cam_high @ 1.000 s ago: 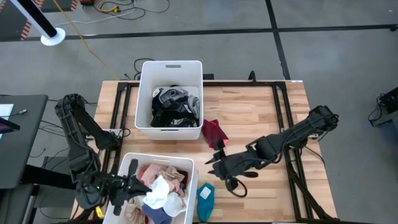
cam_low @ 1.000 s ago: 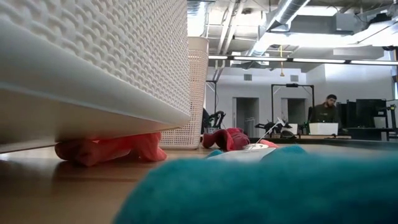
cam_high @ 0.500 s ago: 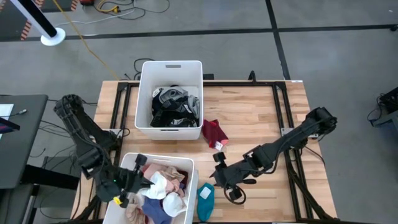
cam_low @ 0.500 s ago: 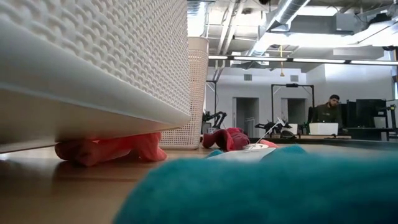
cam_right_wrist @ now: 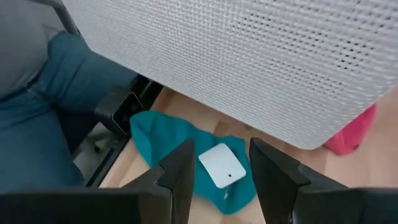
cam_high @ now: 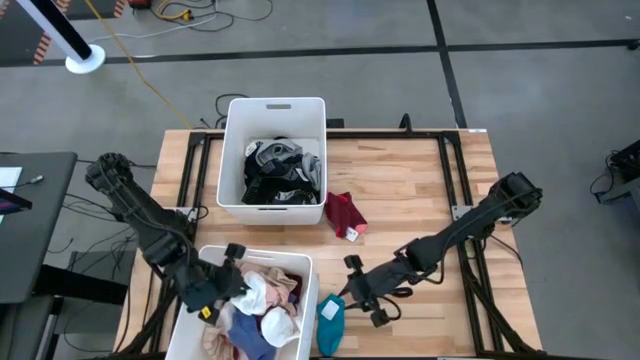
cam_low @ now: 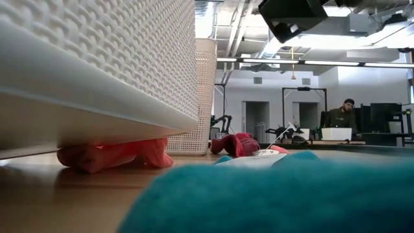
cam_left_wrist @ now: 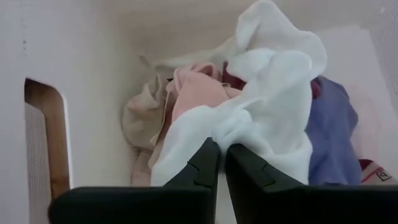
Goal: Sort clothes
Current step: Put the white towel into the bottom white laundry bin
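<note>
two bins sit on the wooden surface [cam_high: 420,190]: the far bin [cam_high: 272,155] holds dark and grey clothes, the near bin [cam_high: 250,305] pale ones. the left claw [cam_left_wrist: 221,149] is inside the near bin, its fingers nearly together and nipping a fold of a white garment [cam_left_wrist: 267,106]; whether it holds or is letting go i cannot tell. the right claw [cam_right_wrist: 219,155] has its fingers apart, hovering over the teal garment [cam_right_wrist: 186,149] that lies on the surface just beside the near bin, a white tag [cam_right_wrist: 221,166] on top. a maroon garment [cam_high: 343,213] lies near the far bin.

the step in hand looks like picking up the teal piece. to do it well, come straight down, keep the fingers clear of the bin wall, pinch a raised fold rather than the flat tag, and lift clear of the rim before swinging over.
</note>
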Controlling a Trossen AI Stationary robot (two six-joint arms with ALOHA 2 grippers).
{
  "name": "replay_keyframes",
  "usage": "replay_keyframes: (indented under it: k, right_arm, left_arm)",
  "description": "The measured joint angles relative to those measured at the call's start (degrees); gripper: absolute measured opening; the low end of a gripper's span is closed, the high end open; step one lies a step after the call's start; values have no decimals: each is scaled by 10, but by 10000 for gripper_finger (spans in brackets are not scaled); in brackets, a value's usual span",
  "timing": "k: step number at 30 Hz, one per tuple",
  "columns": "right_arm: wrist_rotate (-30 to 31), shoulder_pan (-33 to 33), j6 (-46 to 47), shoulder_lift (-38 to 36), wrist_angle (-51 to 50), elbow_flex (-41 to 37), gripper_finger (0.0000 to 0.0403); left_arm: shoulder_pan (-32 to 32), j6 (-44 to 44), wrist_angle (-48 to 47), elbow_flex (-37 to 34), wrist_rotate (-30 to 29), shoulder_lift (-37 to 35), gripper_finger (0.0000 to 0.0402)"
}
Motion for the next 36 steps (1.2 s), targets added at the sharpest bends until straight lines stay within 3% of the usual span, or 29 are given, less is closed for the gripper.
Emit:
replay_keyframes:
  k: [8, 21, 29, 36]
  right_arm:
    - [-2, 12, 3, 0, 127, -59, 166]
    - [-1, 26, 42, 17, 170, -100, 166]
    - [-10, 29, 38, 117, 262, -100, 166]
    - [-13, 29, 22, 183, 271, -73, 166]
  left_arm:
    - [9, -15, -17, 0, 1, 0, 82]
    - [10, -31, -29, 0, 12, 0, 177]
    - [10, -19, -25, 8, 47, 0, 194]
    - [9, -8, -24, 58, 93, 0, 194]
